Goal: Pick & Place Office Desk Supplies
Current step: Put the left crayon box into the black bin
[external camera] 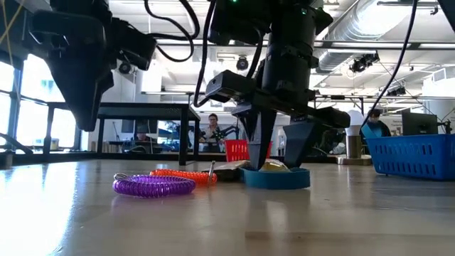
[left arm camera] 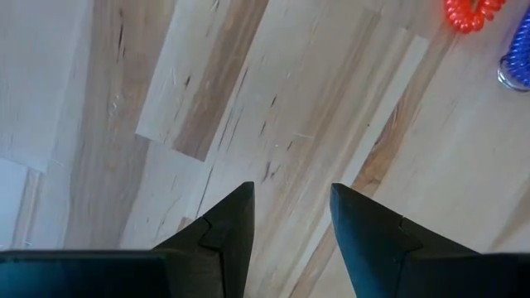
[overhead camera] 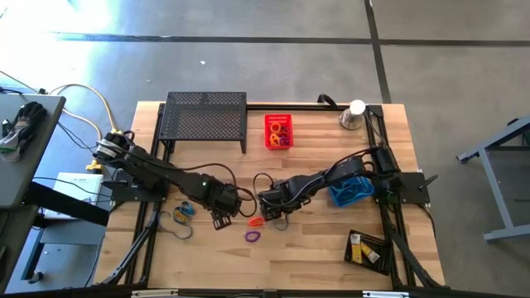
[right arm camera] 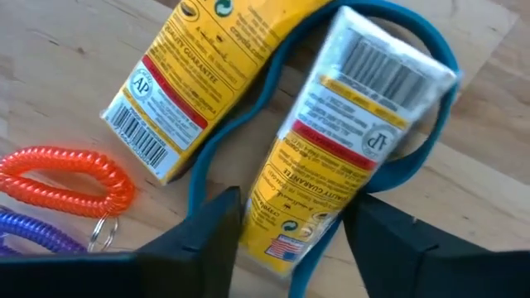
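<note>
Pale, smooth, matt wood tabletop (left arm camera: pixel 273 108), streaked with darker grain. Glossy coiled plastic loops, orange (right arm camera: pixel 62 178) and purple (external camera: pixel 153 185). Shiny film-wrapped yellow-and-white boxes (right arm camera: pixel 352 141) of printed card. Smooth blue band (right arm camera: pixel 418 161). Matt dark plastic fingers (left arm camera: pixel 228 223).

Yellow box (right arm camera: pixel 178 83): "QUALITY GUARANTEE", "AP" logo.

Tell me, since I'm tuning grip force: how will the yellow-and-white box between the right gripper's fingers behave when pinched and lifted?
The yellow-and-white box looks like thin card under glossy wrap, so probably light, slightly slippery and crushable. A blue band loops around it and may drag along. The right gripper straddles its end, so it might tilt.
</note>
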Controlling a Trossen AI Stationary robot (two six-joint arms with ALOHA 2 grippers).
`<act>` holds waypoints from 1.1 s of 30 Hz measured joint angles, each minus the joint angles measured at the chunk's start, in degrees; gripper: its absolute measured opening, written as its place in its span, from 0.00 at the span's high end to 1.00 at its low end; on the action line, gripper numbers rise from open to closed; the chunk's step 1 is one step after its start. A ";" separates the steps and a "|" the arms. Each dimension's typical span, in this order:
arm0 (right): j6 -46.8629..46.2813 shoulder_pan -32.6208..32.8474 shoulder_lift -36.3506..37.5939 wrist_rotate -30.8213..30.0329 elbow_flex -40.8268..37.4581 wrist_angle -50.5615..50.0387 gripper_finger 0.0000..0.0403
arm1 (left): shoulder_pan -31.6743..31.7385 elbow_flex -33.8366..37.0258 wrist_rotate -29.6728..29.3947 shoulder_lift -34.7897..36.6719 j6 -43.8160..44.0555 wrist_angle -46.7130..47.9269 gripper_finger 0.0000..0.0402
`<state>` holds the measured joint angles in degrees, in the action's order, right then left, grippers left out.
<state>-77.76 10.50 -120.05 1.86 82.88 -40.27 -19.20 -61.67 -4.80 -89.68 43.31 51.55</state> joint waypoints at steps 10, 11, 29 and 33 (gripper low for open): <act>2.64 0.69 4.31 -5.45 -0.18 2.44 0.74 | -0.77 0.64 -2.60 -0.14 -0.12 0.13 0.62; 2.89 0.82 5.23 -5.82 -0.14 2.65 0.75 | -0.86 0.98 -2.92 -0.12 -0.12 -0.30 0.62; 7.55 2.34 14.15 -11.20 -0.04 9.20 0.76 | -0.78 1.27 -3.02 -0.12 -0.04 -1.55 0.62; 10.19 2.66 14.19 -10.33 -0.03 12.69 0.74 | -0.76 1.27 -3.02 -0.12 -0.04 -1.78 0.62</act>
<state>-67.57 13.16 -105.86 -8.47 82.85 -27.58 -19.97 -60.40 -7.81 -89.80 43.27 49.77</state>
